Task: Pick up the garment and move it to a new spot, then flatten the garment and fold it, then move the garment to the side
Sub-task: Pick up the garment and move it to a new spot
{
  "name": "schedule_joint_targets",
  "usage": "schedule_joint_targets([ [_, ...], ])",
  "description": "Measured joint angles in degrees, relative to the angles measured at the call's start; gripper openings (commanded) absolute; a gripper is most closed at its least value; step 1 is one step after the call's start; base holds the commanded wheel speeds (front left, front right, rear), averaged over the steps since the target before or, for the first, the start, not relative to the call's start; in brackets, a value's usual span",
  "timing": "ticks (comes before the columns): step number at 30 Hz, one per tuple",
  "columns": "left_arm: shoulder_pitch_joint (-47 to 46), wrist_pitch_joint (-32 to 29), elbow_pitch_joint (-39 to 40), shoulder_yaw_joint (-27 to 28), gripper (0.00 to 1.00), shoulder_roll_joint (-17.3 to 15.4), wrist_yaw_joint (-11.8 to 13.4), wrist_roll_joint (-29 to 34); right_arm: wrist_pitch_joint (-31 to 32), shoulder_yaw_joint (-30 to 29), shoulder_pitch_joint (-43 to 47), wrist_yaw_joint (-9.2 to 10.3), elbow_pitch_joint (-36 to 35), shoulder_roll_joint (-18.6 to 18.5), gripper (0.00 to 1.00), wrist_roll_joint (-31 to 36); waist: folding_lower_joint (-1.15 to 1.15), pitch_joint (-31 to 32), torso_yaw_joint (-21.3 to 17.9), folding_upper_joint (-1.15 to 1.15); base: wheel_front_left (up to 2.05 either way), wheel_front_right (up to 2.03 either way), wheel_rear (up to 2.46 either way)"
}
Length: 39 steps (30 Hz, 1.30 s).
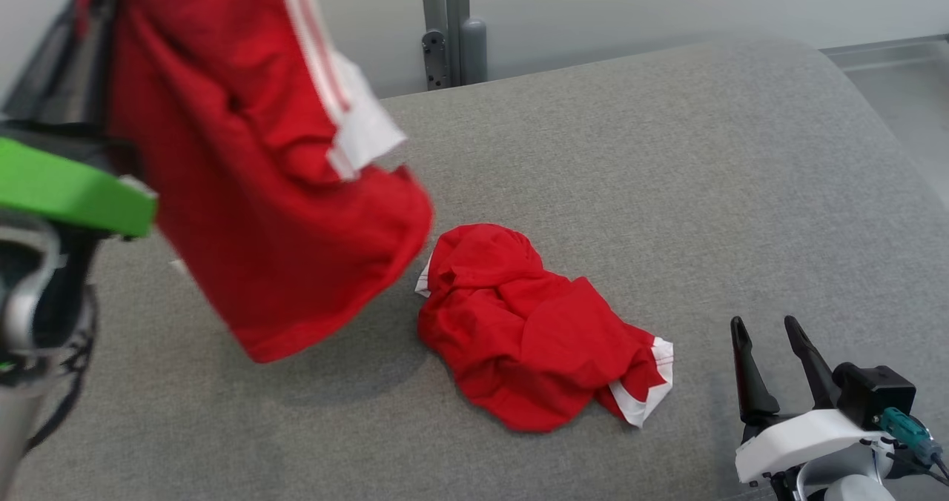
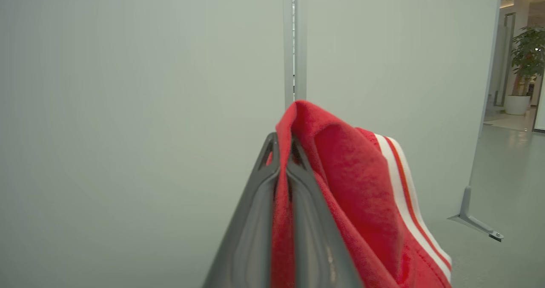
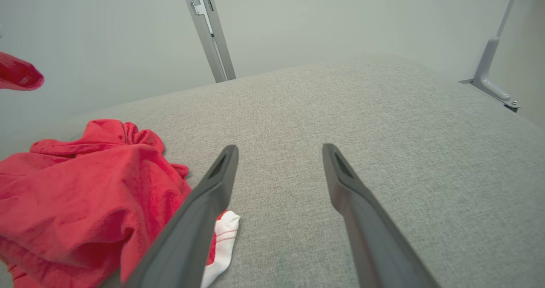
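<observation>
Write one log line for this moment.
left gripper: shut on lifted garment | right gripper: open | other garment: crumpled on grey surface

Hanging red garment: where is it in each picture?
Head view: garment, upper left, hanging.
Left wrist view: garment, bottom middle, pinched in shut jaws.
Right wrist view: garment, red tip at left edge.
Shared landmark: grey post.

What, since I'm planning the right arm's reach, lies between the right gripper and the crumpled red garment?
Nothing but bare grey cushion separates the open right gripper from the crumpled red garment, as the head view shows.
</observation>
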<state>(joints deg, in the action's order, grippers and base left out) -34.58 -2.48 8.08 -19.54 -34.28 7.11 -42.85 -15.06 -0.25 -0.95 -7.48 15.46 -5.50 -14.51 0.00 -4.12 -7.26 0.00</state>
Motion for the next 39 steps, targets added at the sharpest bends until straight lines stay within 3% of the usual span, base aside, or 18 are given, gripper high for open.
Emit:
schedule_joint_targets([
  [6,9.3,-0.2,-0.2,12.4,0.00,-10.9,1.5,-4.8,0.0,-0.5,0.4,-0.01,-0.1,0.1,1.00,0.0,0.00,-0.2,2.7,0.00,0.00,0.00,0.00],
  [9,12.3,1.5,-3.5,16.8,0.00,-13.2,1.0,-6.6,0.0,-0.4,0.4,-0.01,-0.1,0.1,1.00,0.0,0.00,-0.6,4.1,0.00,0.00,0.00,0.00],
  [12,13.9,4.1,-8.4,19.1,0.00,-13.0,-0.5,-8.2,0.0,-0.5,-0.2,0.00,-0.1,0.1,1.00,0.1,0.00,-1.3,5.4,0.00,0.00,0.00,0.00],
  [15,14.3,6.9,-14.2,19.2,0.00,-10.7,-3.4,-10.5,0.0,0.2,-1.1,-0.01,0.0,0.1,1.00,0.1,0.00,-2.3,6.6,0.00,0.00,0.00,0.00],
  [22,10.7,15.1,-31.8,16.6,0.00,-4.3,-9.1,-9.3,0.0,1.8,-4.0,-0.01,0.6,-0.3,1.00,0.1,0.00,-5.2,8.2,0.00,0.00,0.00,0.00],
  [30,9.6,16.0,-51.8,13.8,0.00,3.9,-11.1,-10.2,0.0,2.3,-4.9,0.00,0.9,-1.7,1.00,0.4,0.00,-7.7,7.4,0.00,0.00,0.00,0.00],
  [31,9.6,16.0,-53.8,13.8,0.04,4.7,-11.3,-10.4,0.0,2.2,-4.9,-0.01,0.8,-1.9,1.00,0.4,0.00,-7.8,7.2,0.00,0.00,0.00,0.00],
  [32,9.6,16.2,-55.2,13.9,0.19,5.3,-11.3,-10.5,0.0,2.1,-4.9,-0.01,0.8,-2.1,1.00,0.4,0.00,-7.9,7.0,0.00,0.00,0.00,0.00],
  [34,9.3,16.7,-58.0,13.7,0.74,5.7,-11.7,-10.3,0.0,1.8,-4.9,0.00,0.7,-2.5,1.00,0.4,0.00,-8.1,6.6,0.00,0.00,0.00,0.00],
  [36,8.8,16.4,-60.1,13.2,1.00,6.5,-12.2,-10.3,0.0,1.6,-4.9,0.00,0.7,-2.6,1.00,0.4,0.00,-7.9,6.5,0.00,0.00,0.00,0.00],
  [39,8.2,16.0,-63.0,12.0,1.00,6.4,-12.4,-9.5,0.0,1.6,-4.8,-0.01,0.7,-2.7,1.00,0.5,0.00,-7.0,6.5,0.00,0.00,0.00,0.00],
])
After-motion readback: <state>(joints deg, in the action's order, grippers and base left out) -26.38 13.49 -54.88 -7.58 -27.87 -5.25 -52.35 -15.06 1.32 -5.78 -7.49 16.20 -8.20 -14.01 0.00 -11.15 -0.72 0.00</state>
